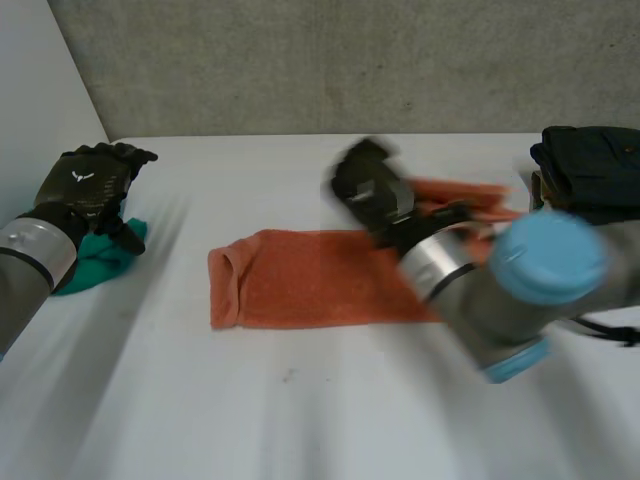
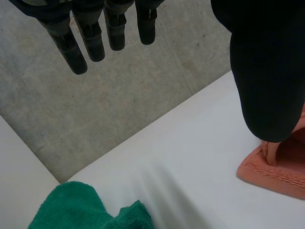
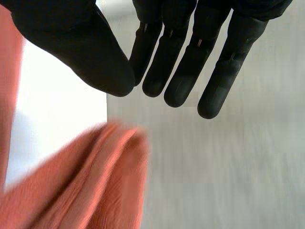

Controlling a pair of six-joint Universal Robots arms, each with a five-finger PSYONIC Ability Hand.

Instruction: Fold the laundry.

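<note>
1 orange towel (image 1: 320,280) lies mid-table as a long doubled strip; more folds likely left. Right hand (image 1: 372,190) hovers over its right end, fingers straight, empty. Left hand (image 1: 85,185), also straight-fingered and empty, above bunched green cloth (image 1: 100,262), far left.

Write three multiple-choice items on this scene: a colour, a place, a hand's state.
1. What colour is the towel on the table? A blue; B orange; C white.
2. Where is the green cloth? A beside the left hand; B on the towel; C hanging off the table.
3. How is the right hand? A shut on the towel; B shut on the green cloth; C open.
Answers: 1 B, it looks orange in the head view; 2 A, it lies right by that hand; 3 C, its fingers are straight, holding nothing.
</note>
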